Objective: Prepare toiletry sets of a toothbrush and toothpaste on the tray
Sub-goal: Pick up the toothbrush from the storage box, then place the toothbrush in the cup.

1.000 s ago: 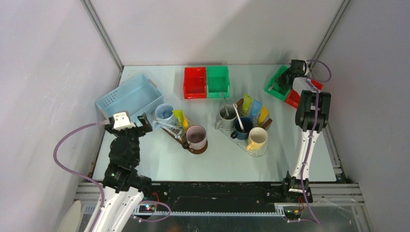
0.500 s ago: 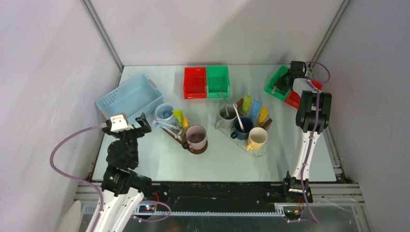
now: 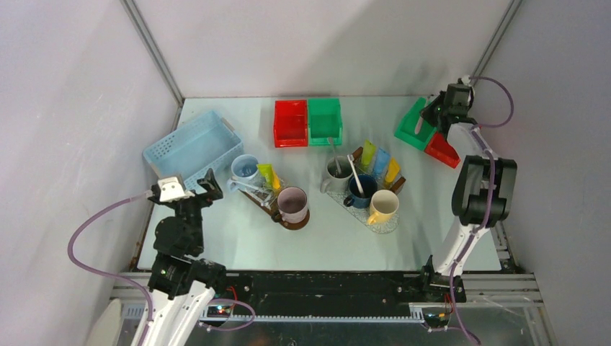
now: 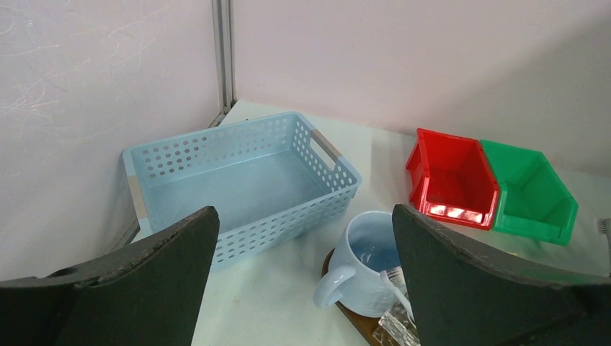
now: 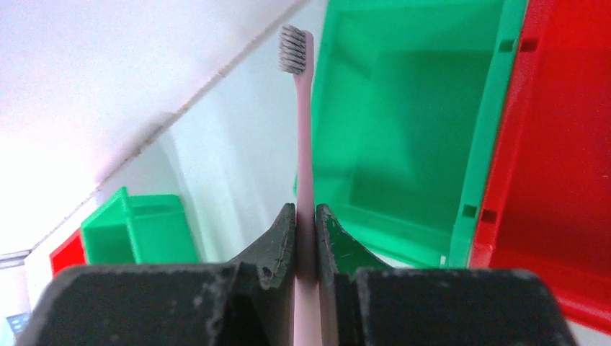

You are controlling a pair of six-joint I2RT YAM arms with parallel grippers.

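Note:
My right gripper [image 3: 439, 110] is at the far right over the tilted green bin [image 3: 413, 124], shut on a slim pink toothbrush [image 5: 305, 137]. The brush head points up and away in the right wrist view, beside the green bin [image 5: 411, 122]. My left gripper [image 3: 202, 186] is open and empty, near the blue basket. Two trays hold mugs. The left tray [image 3: 265, 201] has a yellow tube [image 3: 268, 175] and a white toothbrush [image 4: 395, 284]. The right tray [image 3: 387, 222] has lime green [image 3: 368, 153], light blue [image 3: 380, 161] and yellow [image 3: 392, 171] tubes, and a toothbrush [image 3: 354, 173] across the mugs.
A light blue perforated basket [image 4: 238, 176] stands at the back left. A pale blue mug [image 4: 369, 261] sits just ahead of my left fingers. Red [image 3: 290, 122] and green [image 3: 325, 120] bins stand at the back middle. A red bin [image 3: 441, 150] lies beside the right green one.
My right arm has lifted its gripper, with the pink toothbrush held. My left arm has drawn back slightly toward the near left.

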